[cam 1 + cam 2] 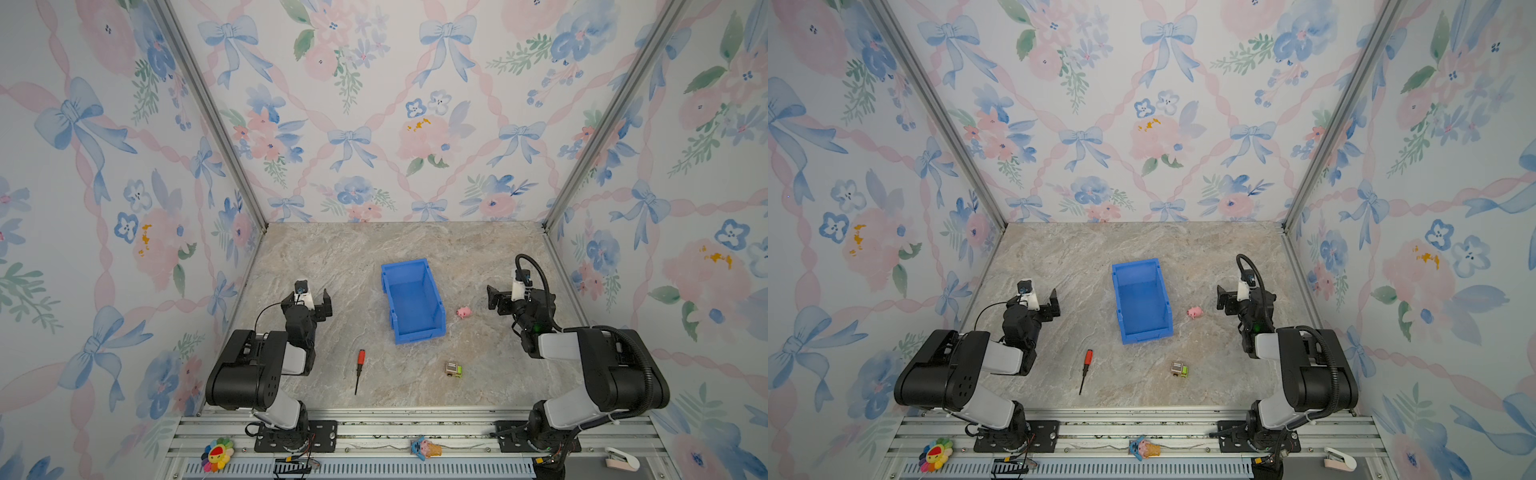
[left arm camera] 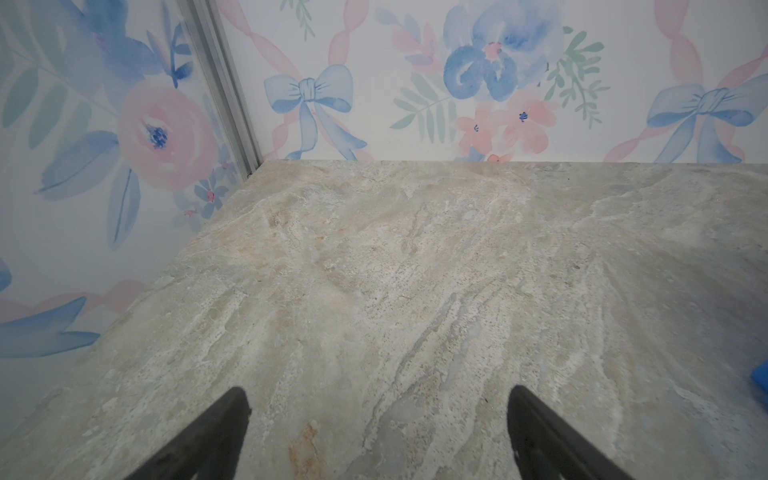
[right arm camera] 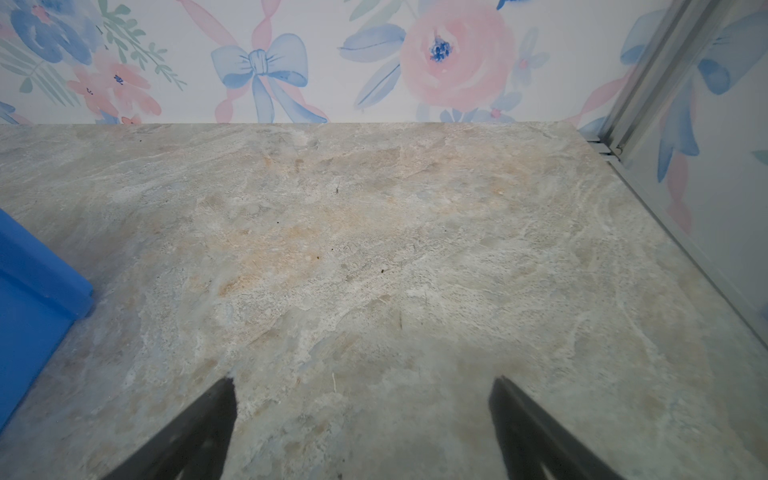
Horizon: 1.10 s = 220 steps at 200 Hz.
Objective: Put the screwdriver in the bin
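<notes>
screwdriver point(image 1: 359, 371) flat on table point(image 1: 332, 257), front-left of bin point(image 1: 419, 336), apart from it; pink pig point(image 1: 463, 312) just right of bin, toy truck point(image 1: 454, 369) front-right; left gripper point(image 2: 378, 395) and right gripper point(image 3: 365, 381) both spread, empty

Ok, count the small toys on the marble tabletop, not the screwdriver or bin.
2. A pink pig just right of the bin; a small toy truck nearer the front edge, right of the screwdriver. None seems hidden: the bin looks empty.

Black arms point(image 1: 249, 374) with pale grey links, a black corrugated cable point(image 1: 540, 277), dark tapered fingers point(image 2: 212, 436).
</notes>
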Each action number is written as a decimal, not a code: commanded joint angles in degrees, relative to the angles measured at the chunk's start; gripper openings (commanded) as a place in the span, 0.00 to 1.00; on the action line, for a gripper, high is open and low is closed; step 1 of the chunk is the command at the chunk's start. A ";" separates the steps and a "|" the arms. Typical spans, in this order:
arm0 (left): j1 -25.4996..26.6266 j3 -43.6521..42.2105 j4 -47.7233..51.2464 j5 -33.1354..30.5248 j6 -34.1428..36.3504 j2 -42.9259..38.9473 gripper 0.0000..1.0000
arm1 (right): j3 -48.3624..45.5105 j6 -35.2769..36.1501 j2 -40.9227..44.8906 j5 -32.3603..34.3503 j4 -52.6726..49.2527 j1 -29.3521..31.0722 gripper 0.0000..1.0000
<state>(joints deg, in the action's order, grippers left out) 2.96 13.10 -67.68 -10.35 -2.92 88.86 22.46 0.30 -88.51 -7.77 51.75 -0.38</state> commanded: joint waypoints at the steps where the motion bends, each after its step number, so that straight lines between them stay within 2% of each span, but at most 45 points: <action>1: -0.06 0.79 -0.85 0.97 1.22 0.57 0.97 | -0.66 0.45 -0.43 -0.87 1.96 -0.19 0.97; 102: -0.06 0.85 -0.82 0.95 1.24 0.59 0.97 | -0.57 0.44 -0.44 -0.77 1.91 -0.20 0.97; 126: -0.06 0.83 -0.88 0.97 1.20 0.55 0.98 | 0.44 -0.45 -0.04 7.10 -0.85 1.15 0.97; 150: 0.07 0.97 -0.77 1.13 1.80 -0.08 0.97 | 2.75 -0.38 1.87 8.46 -6.65 1.56 0.97; 178: 0.64 1.27 3.05 -1.20 1.73 -4.03 0.98 | 6.66 0.79 4.88 5.90 -17.03 1.99 0.97; 220: 0.64 3.97 20.71 -4.00 -0.75 -14.70 0.97 | 8.70 0.90 11.83 8.86 -27.07 4.95 0.97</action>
<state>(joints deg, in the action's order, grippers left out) 3.36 15.16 -58.13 -11.99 -2.37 79.53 28.49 0.51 -80.47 -1.17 34.72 2.42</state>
